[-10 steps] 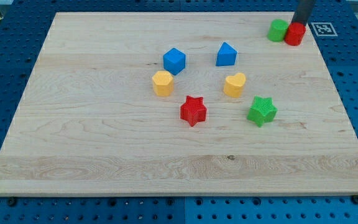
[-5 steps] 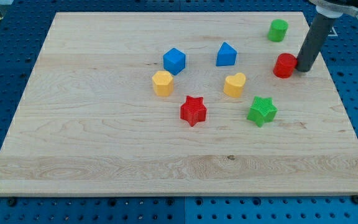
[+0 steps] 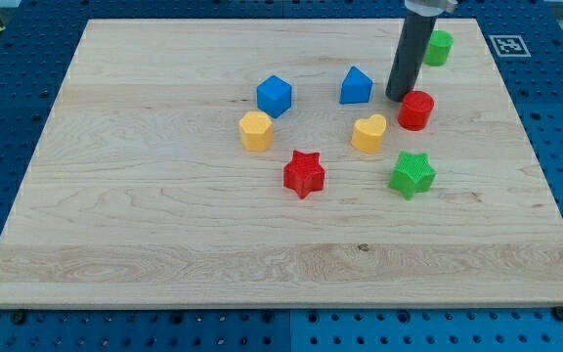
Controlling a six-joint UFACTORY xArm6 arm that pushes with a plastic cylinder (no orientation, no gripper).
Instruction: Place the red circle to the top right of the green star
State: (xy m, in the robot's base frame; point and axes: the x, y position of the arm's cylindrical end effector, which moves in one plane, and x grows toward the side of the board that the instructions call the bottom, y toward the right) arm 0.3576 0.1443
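Note:
The red circle (image 3: 416,110) lies on the wooden board (image 3: 164,235), above the green star (image 3: 412,174) and level with it left to right. My tip (image 3: 397,98) touches the board just to the upper left of the red circle, close against it. The rod rises from there toward the view's top.
A green circle (image 3: 440,47) sits near the top right corner, partly behind the rod. A yellow heart (image 3: 368,133) lies left of the red circle. Two blue blocks (image 3: 356,85) (image 3: 274,95), a yellow block (image 3: 256,129) and a red star (image 3: 304,173) lie further left.
The red circle moved from beside the green circle down and left to just above the green star. My tip went from its right side round to its upper left.

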